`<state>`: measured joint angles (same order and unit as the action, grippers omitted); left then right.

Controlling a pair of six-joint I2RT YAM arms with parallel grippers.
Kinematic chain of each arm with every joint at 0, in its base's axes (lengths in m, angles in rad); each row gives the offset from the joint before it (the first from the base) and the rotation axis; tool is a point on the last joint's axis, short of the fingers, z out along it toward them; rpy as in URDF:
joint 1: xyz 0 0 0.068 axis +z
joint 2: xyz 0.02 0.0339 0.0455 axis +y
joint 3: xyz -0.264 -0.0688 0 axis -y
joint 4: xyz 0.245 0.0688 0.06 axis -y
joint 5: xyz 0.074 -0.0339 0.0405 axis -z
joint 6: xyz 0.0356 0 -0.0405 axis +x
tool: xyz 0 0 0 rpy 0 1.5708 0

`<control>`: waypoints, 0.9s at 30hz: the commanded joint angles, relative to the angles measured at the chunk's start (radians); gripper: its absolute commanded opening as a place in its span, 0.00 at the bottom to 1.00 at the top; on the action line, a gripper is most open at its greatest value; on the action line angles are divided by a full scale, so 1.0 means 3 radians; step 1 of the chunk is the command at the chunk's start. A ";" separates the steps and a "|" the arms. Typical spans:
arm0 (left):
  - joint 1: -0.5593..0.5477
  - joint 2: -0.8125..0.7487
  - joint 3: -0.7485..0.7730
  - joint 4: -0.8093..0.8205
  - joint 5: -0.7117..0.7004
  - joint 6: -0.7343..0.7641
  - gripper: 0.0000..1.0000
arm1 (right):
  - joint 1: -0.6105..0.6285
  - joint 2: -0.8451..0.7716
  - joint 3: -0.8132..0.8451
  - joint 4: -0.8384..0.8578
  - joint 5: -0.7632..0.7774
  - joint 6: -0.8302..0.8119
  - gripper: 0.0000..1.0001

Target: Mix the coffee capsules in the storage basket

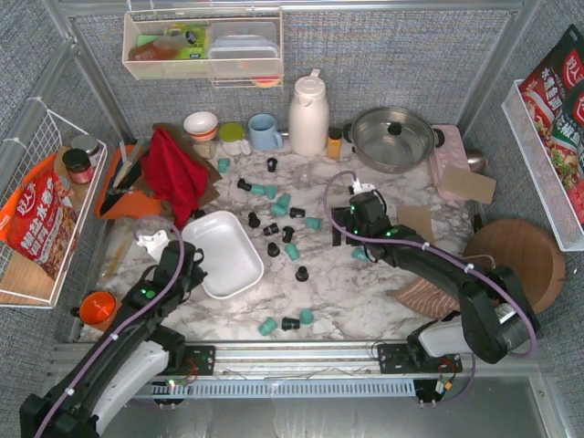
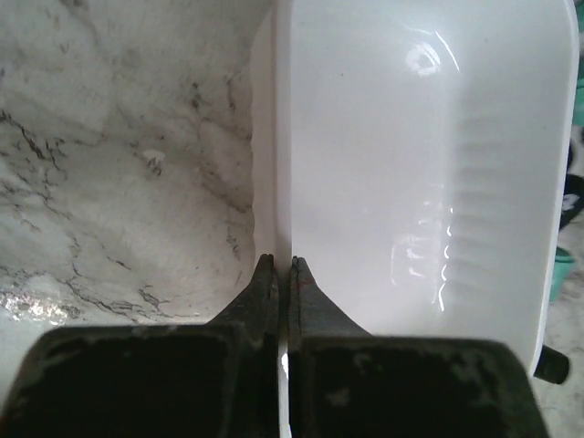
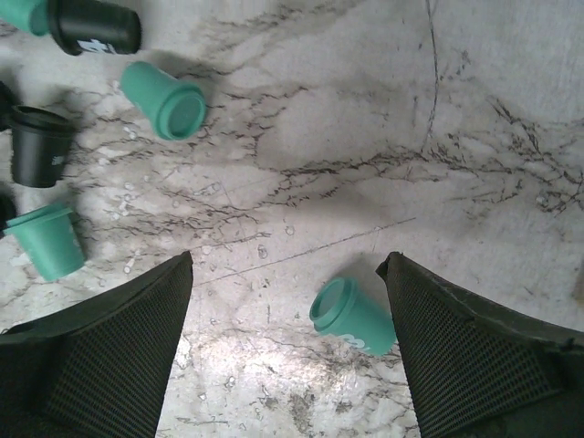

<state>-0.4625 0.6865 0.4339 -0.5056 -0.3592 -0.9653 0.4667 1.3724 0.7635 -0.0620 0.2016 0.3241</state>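
The left gripper [image 2: 276, 265] is clamped on the left wall of the storage basket [image 2: 411, 182], one finger inside and one outside, and the tray itself holds nothing. Most of the coffee capsules [image 1: 254, 220] lie loose on the marble table [image 1: 347, 292] to the basket's right, between the two arms. The right gripper [image 3: 285, 262] hangs with its jaws spread wide over a teal capsule [image 3: 354, 318]; the capsule lies on its side close to the right-hand finger, its long axis slanting across the gap, so this arm is the nearer one to gather it.
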 commanded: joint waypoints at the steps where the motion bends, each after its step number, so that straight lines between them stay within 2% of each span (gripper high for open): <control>1: 0.0008 -0.0137 0.0240 -0.0012 -0.0011 0.0220 0.00 | 0.0004 -0.0079 0.0133 -0.0120 -0.0185 -0.0109 0.90; 7: 0.0008 -0.0075 0.0716 0.0188 0.0104 0.0647 0.00 | 0.0086 -0.0201 0.0410 -0.0220 -0.0653 -0.0190 0.89; 13: 0.0003 0.0245 0.0764 0.1112 0.0536 0.1150 0.00 | 0.0275 -0.0373 0.0648 -0.0096 -0.0941 -0.0162 0.85; 17: -0.0004 0.0448 0.0758 0.1569 0.0831 0.1204 0.00 | 0.0393 -0.0437 0.0751 0.0023 -0.0994 -0.0064 0.81; 23: -0.0019 0.0635 0.0686 0.2130 0.0979 0.1081 0.00 | 0.0603 -0.0276 0.0745 0.0341 -0.1004 0.0014 0.74; 27: -0.0037 0.0758 0.0709 0.2154 0.0887 0.1082 0.00 | 0.0687 -0.0127 0.0739 0.0465 -0.0958 0.0088 0.71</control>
<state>-0.4698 0.8917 0.6403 0.0303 -0.0986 -0.6331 0.6563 1.3094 0.9821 -0.0109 -0.0891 0.3183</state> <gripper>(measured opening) 0.001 0.724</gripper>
